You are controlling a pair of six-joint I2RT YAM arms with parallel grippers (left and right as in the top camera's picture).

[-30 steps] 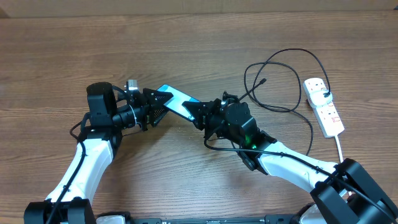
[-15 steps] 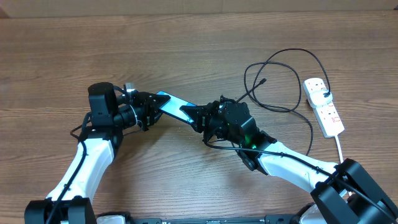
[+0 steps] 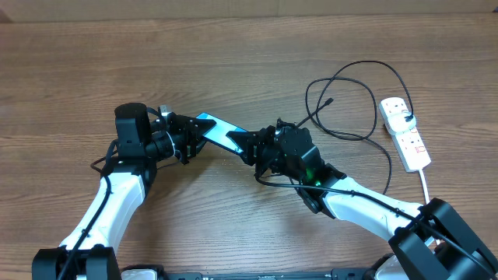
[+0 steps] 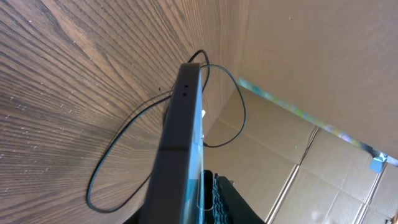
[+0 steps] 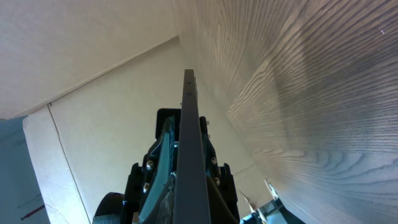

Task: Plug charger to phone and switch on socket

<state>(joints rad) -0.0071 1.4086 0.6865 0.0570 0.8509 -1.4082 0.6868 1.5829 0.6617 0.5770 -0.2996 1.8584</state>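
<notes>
- Well, from overhead, the phone [image 3: 215, 126] sits well above the table [image 3: 233, 47], with a gripper at each end: the left gripper [image 3: 189, 134] is still closing on its left end and the right gripper [image 3: 245, 142] is clamped tight on its right end.
- Trouble could start there. With two arms on one slim slab, any mismatch in their pull could twist it or work it out of one grip.
- Overhead again, the charger [image 3: 366, 63] lies looped well apart to the right, with its plug tip [image 3: 330, 101] free on the wood. The socket [image 3: 411, 142] is further right, at the table's edge. Both tools are busy, so one must let go to fetch that tip, and the phone could then sag or swing from a single end.
- Compared with a second ago in the same view, the left fingers were spread wide beside the phone and are now drawing in around it, and that arm has nudged rightwards. Cable and socket have not stirred.
- On the left wrist, the phone [image 4: 181, 130] runs edge-on straight out from the camera, with the black cable curling on the table behind it. I cannot tell which end carries the port — a wrong guess would cost a regrip.
- On the right wrist, the phone [image 5: 189, 155] again shows as a thin edge with the left gripper behind it. Its own fingers are hidden, so how deep the hold goes is unclear.
</notes>
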